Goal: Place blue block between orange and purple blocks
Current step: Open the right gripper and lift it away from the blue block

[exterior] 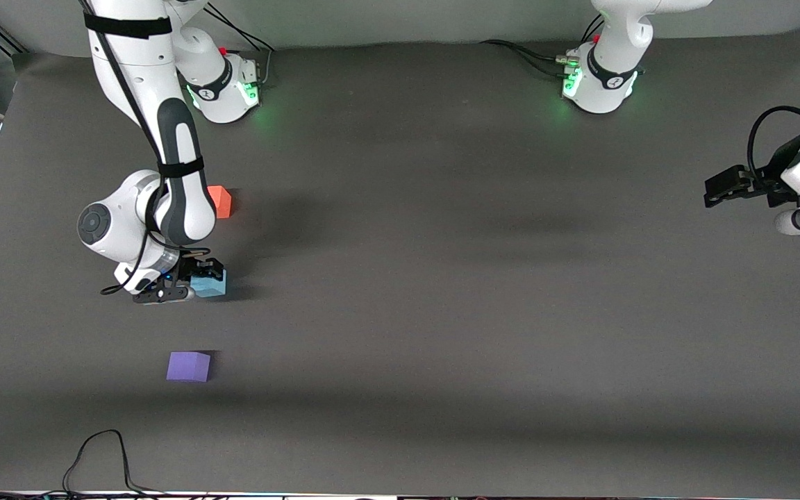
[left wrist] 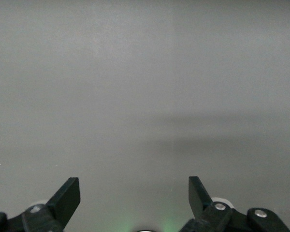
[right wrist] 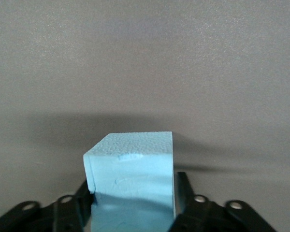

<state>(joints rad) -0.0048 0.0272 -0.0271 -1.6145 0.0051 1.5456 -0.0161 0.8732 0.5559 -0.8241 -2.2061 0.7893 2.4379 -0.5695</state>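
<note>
Front view gives us the dark table (exterior: 442,278), three cubes, one of each colour, and two arms. The blue block (exterior: 211,283) is a light sky-blue matte cube; in the right wrist view its top looks grainy, with a small dent near one edge (right wrist: 130,157). It sits toward the right arm's end of the table, between the orange block (exterior: 221,201), which lies nearer the edge where the bases stand, and the purple block (exterior: 189,366), which lies nearer the front camera's edge. We see the right gripper (exterior: 188,281) opening around the blue block, one finger (right wrist: 183,186) on each side. We cannot tell whether the block touches the table or hangs just above it. The right arm's elbow covers part of the orange block. The left gripper (exterior: 716,193) waits over the left arm's end of the table, its fingers (left wrist: 67,195) spread wide with nothing between them; that arm is cut off by the picture's edge.
</note>
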